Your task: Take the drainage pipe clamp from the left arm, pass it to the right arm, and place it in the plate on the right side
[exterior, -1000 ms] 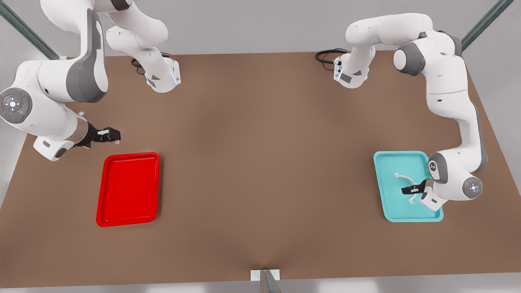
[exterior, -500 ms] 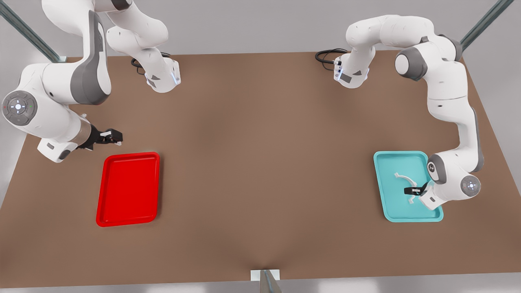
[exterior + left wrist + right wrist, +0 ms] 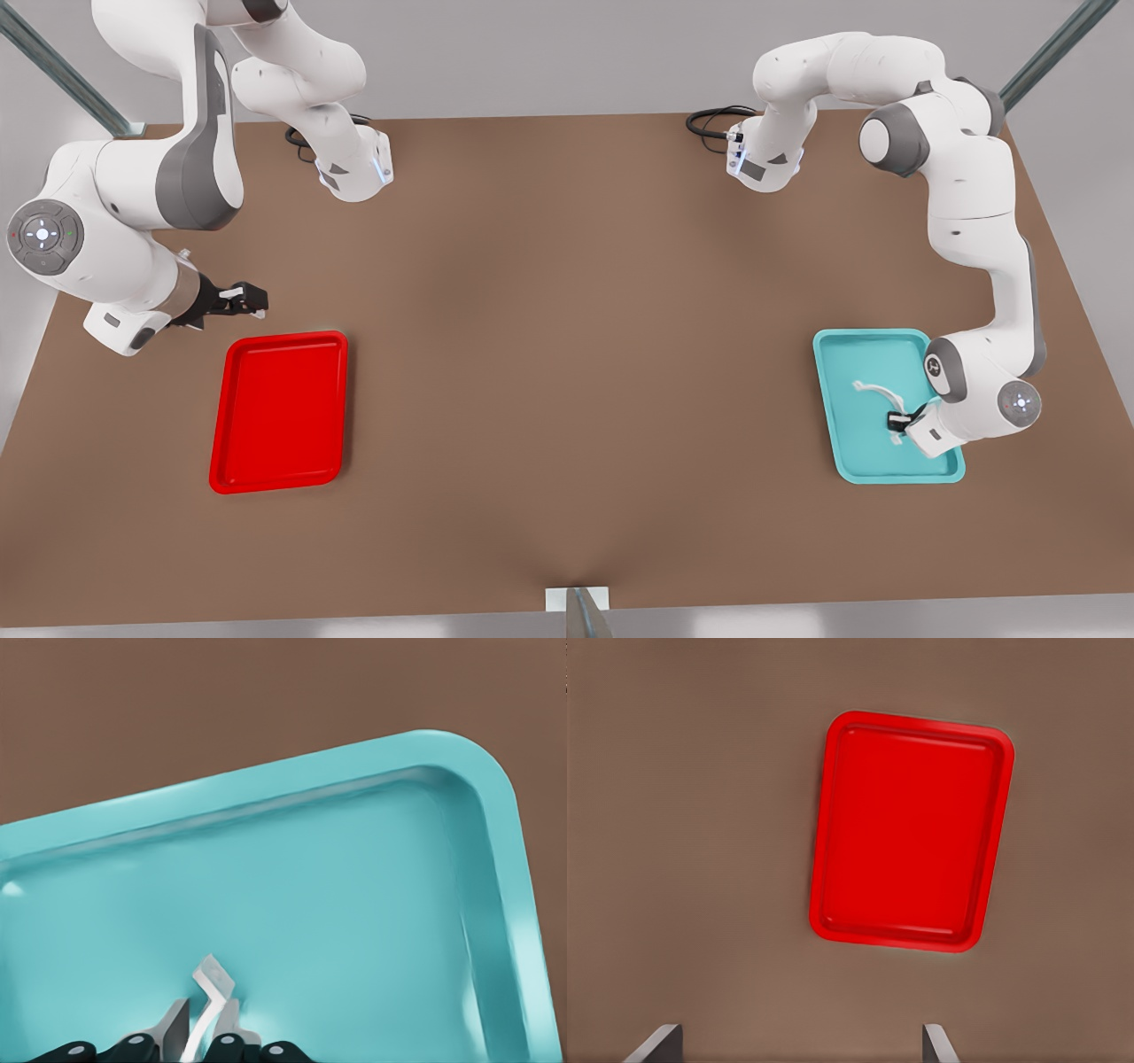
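Observation:
The drainage pipe clamp [image 3: 873,387], a thin white arc, lies in the teal tray [image 3: 842,443] on the front view's right. My left gripper [image 3: 897,421] is low over that tray and shut on one end of the clamp. In the left wrist view the white strip [image 3: 211,979] stands between the two fingertips [image 3: 173,1028] of the left gripper [image 3: 202,1032]. The red plate [image 3: 279,412] lies on the front view's left. My right gripper [image 3: 252,301] hovers open just behind it, holding nothing. The right wrist view looks down on the plate [image 3: 912,833].
Both arm bases [image 3: 354,173] [image 3: 762,164] stand at the far edge of the brown table [image 3: 567,354], with black cables beside them. A small bracket [image 3: 576,602] sits at the near edge, in the middle.
The left gripper has come down onto the clamp and drawn back toward its wrist, and the clamp has shifted slightly. The right arm has crept a little toward the front view's right.

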You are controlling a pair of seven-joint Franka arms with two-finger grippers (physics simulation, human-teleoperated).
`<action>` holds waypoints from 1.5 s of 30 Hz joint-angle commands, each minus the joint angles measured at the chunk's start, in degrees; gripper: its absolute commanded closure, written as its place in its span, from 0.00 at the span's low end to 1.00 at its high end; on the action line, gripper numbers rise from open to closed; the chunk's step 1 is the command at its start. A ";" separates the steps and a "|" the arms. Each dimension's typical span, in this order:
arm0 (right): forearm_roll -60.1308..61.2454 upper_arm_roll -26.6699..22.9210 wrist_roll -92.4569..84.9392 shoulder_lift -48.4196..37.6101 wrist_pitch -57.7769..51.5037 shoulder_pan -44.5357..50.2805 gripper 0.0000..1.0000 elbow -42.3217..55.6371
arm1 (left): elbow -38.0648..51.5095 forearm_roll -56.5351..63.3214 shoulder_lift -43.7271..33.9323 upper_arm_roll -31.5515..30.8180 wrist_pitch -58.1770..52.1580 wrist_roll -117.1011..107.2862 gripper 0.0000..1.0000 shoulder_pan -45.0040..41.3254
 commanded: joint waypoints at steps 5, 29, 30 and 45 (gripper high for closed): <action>0.03 -0.04 -0.35 0.03 0.11 0.00 0.00 -0.06 | 0.02 -0.05 -0.07 -0.03 0.82 5.42 0.62 0.04; 8.03 0.40 -0.88 11.27 3.98 15.65 0.00 9.52 | 21.02 0.04 -1.74 -14.35 -37.68 -51.87 0.79 -10.51; 12.33 0.40 -1.05 14.00 5.56 17.23 0.00 10.57 | 21.37 0.12 -1.74 -14.35 -37.33 -59.34 0.79 -13.06; 18.76 0.40 -4.39 29.38 47.22 40.34 0.00 11.37 | 23.13 0.12 1.60 -27.54 -19.05 -142.50 0.79 -22.99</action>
